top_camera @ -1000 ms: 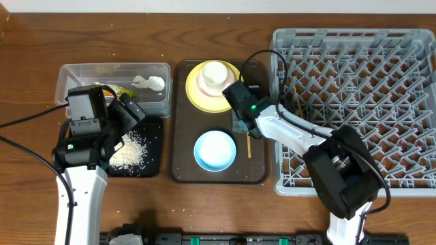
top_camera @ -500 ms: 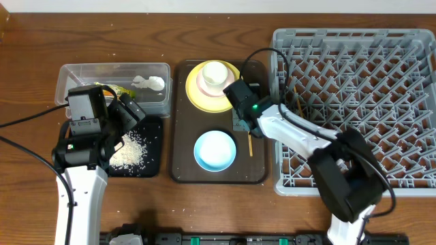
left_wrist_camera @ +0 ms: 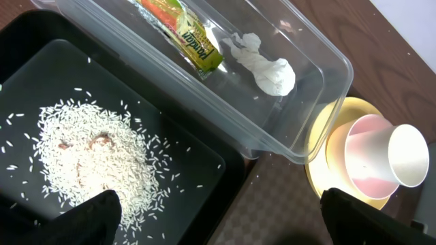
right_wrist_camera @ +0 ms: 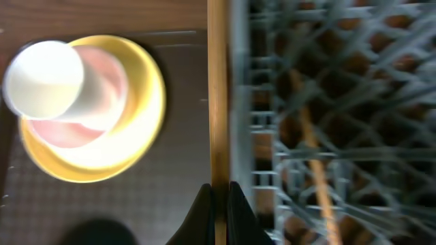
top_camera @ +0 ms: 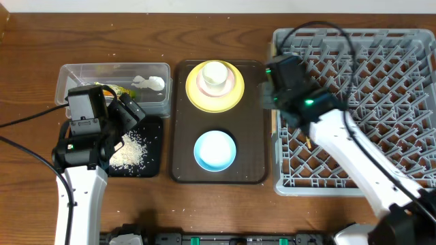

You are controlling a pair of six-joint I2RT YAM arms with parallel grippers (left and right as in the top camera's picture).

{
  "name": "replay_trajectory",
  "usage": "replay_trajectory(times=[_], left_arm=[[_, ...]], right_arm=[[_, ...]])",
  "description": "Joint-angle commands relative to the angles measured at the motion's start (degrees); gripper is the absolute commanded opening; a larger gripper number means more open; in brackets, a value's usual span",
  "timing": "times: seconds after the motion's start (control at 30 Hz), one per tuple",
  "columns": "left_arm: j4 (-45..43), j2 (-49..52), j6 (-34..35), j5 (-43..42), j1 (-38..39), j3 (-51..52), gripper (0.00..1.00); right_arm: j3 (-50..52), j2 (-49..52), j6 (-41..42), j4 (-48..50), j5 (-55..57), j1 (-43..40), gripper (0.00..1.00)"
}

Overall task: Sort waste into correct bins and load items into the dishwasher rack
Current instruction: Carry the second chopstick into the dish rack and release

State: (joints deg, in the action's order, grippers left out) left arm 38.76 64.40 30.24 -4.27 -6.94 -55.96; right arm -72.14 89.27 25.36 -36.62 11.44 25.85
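Observation:
My right gripper (right_wrist_camera: 218, 197) is shut on one wooden chopstick (right_wrist_camera: 216, 95), held over the left rim of the grey dishwasher rack (top_camera: 381, 82); from overhead the gripper (top_camera: 268, 92) is blurred. A second chopstick (right_wrist_camera: 310, 136) lies inside the rack. The white cup (top_camera: 215, 72) sits in the pink bowl (top_camera: 201, 84) on the yellow plate (top_camera: 194, 96). The light blue bowl (top_camera: 215, 150) is in front of them. My left gripper (left_wrist_camera: 228, 218) is open and empty over the black tray (top_camera: 155, 126) holding rice (top_camera: 129, 150). The wrapper (left_wrist_camera: 184, 34) and tissue (left_wrist_camera: 266, 64) lie in the clear tub (top_camera: 68, 71).
The dark brown serving tray (top_camera: 252, 156) lies between the bins and the rack and holds the plate stack and the blue bowl. The wooden table in front of it is bare. My right arm reaches across the rack from its front right to its left rim.
My right gripper lifted the chopstick off the brown serving tray and swung right and back to the rack's left rim. The left arm has not moved.

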Motion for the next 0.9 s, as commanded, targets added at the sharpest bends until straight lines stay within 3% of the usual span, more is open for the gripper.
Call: replay_trajectory(times=[0.0, 0.27, 0.87], left_arm=[[0.0, 0.07, 0.68, 0.72, -0.17, -0.63, 0.96], [-0.02, 0.07, 0.68, 0.72, -0.17, -0.61, 0.96], [-0.02, 0.07, 0.68, 0.72, -0.17, -0.63, 0.96]], right_arm=[[-0.22, -2.12, -5.14, -2.12, 0.48, -3.26, 0.01], [-0.17, -1.95, -13.99, -8.33, -2.89, -9.33, 0.01], [0.31, 2.05, -17.29, -8.48, -2.47, -12.61, 0.01]])
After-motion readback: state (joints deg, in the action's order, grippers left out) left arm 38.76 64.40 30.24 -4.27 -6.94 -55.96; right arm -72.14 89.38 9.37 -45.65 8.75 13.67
